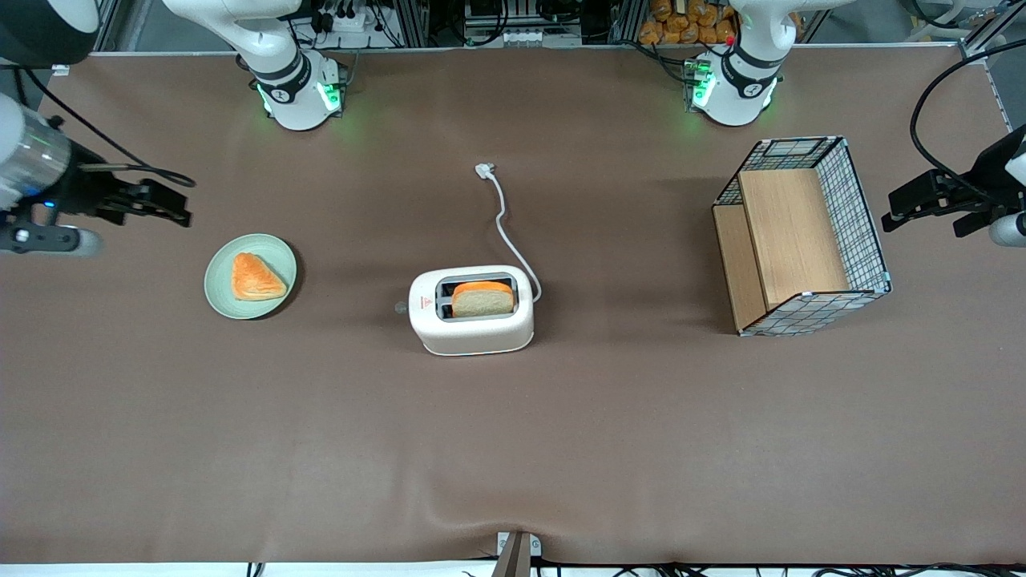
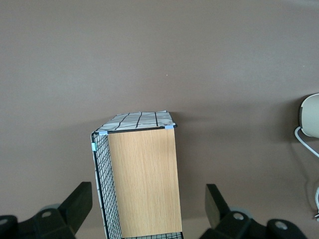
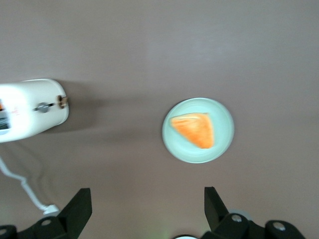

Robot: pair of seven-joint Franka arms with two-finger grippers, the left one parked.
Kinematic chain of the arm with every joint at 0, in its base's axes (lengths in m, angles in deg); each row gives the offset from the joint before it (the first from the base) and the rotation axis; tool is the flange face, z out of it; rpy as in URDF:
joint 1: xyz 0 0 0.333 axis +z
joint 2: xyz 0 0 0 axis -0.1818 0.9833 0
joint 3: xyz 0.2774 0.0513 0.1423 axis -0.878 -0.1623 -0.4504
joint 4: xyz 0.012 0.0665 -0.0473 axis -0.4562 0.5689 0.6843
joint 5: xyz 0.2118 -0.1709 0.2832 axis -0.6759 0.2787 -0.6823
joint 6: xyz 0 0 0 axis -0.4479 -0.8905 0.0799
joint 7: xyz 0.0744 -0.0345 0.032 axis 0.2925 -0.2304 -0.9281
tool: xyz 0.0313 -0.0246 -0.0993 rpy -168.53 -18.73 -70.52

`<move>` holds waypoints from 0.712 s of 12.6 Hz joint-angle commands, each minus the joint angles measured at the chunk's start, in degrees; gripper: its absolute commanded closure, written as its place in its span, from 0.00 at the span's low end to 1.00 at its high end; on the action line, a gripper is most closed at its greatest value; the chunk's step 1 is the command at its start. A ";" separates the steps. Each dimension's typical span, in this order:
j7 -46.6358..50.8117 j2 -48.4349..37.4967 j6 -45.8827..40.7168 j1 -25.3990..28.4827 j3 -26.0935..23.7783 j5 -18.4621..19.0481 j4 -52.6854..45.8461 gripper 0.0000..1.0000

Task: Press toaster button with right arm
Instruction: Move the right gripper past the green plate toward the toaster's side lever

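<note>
The white toaster [image 1: 471, 310] stands mid-table with a bread slice [image 1: 482, 298] in one slot. Its button [image 1: 400, 307] is a small grey knob on the narrow end that faces the working arm's end of the table. The right wrist view shows the toaster [image 3: 30, 109] and the button [image 3: 44, 107] on that end. My right arm's gripper [image 1: 172, 204] hangs open over the table at the working arm's end, well away from the toaster and a little farther from the front camera than the plate. Nothing is between its fingers [image 3: 79, 204].
A pale green plate [image 1: 220, 296] with an orange pastry [image 1: 256, 277] lies between the gripper and the toaster, and also shows under the gripper [image 3: 147, 191] as the plate [image 3: 224, 130]. The white cord [image 1: 505, 224] trails from the toaster. A wire-mesh basket [image 1: 866, 224] with wooden boards sits toward the parked arm's end.
</note>
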 commanded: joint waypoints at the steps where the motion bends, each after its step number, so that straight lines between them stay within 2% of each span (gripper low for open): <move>1: -0.48 2.05 0.63 0.32 0.36 -4.33 -0.62 0.00; 3: -0.48 3.62 1.59 1.89 0.36 -5.99 -0.62 0.00; 4: -0.04 4.50 2.47 2.43 0.36 -6.44 -0.62 0.05; 7: 0.14 8.02 3.61 3.40 0.36 -10.30 -0.80 0.30; 8: 0.31 9.16 3.88 3.57 0.27 -10.66 -0.88 0.36; 9: 0.32 10.30 3.97 3.92 0.27 -10.66 -0.88 0.46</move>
